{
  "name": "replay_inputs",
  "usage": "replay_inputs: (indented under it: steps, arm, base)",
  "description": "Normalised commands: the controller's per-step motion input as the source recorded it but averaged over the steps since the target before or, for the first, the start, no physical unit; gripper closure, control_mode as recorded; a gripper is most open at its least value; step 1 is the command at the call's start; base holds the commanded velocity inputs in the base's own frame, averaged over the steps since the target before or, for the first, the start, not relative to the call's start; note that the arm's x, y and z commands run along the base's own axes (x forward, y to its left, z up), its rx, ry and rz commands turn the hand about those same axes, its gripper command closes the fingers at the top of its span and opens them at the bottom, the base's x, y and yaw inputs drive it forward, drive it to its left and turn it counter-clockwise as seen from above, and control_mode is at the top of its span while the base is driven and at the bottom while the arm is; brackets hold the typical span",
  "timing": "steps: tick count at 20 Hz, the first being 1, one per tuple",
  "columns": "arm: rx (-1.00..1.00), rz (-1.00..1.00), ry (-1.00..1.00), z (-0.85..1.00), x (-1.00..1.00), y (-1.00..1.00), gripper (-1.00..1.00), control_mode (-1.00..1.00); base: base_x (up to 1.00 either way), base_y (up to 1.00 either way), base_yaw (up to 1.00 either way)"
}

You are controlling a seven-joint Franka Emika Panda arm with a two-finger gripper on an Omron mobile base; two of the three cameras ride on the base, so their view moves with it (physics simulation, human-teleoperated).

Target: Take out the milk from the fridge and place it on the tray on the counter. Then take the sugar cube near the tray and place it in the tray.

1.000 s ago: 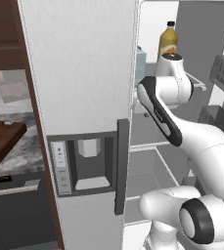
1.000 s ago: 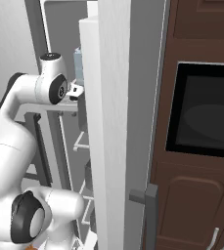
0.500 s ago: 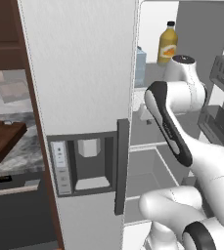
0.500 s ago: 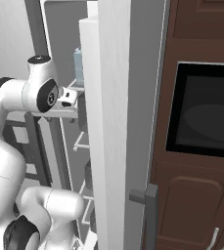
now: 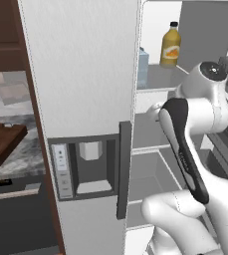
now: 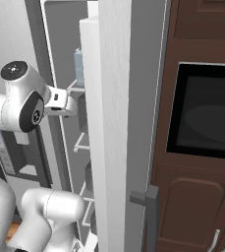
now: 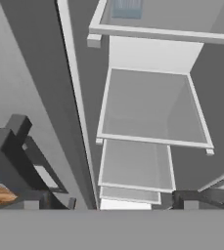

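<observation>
The kitchen's white-grey fridge [image 5: 80, 99] stands open, its door hiding most of the milk [image 5: 142, 67], a pale blue carton on the upper shelf left of a yellow-orange bottle [image 5: 170, 45]. Far left, the dark tray [image 5: 3, 142] on the marble counter [image 5: 16, 159] is cut off. The white arm bends into the fridge below that shelf, its gripper [image 7: 113, 200] spread wide and seemingly empty.

Glossy white rounded arm [image 5: 205, 107] links with dark joint bands.
</observation>
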Motion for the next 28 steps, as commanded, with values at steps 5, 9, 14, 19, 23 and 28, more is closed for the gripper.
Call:
replay_inputs:
  steps: [5, 9, 14, 19, 23, 28]
  arm:
    - [0.0, 0.05, -0.15, 0.59, 0.0, -0.07, -1.0, -1.0]
    - [0.0, 0.02, -0.13, 0.64, 0.01, -0.06, -1.0, -1.0]
    - [0.0, 0.02, -0.09, 0.56, 0.01, -0.11, -1.0, -1.0]
    - [0.0, 0.04, -0.07, 0.22, 0.17, -0.09, -1.0, -1.0]
    - [0.0, 0.04, -0.01, 0.02, 0.44, -0.04, -1.0, -1.0]
    - [0.0, 0.04, -0.01, 0.0, 0.49, -0.01, -1.0, -1.0]
  base:
    - [0.0, 0.0, 0.0]
    - [0.0, 0.0, 0.0]
    - [0.0, 0.0, 0.0]
    - [0.0, 0.0, 0.0]
    - [0.0, 0.0, 0.0]
    - [0.0, 0.0, 0.0]
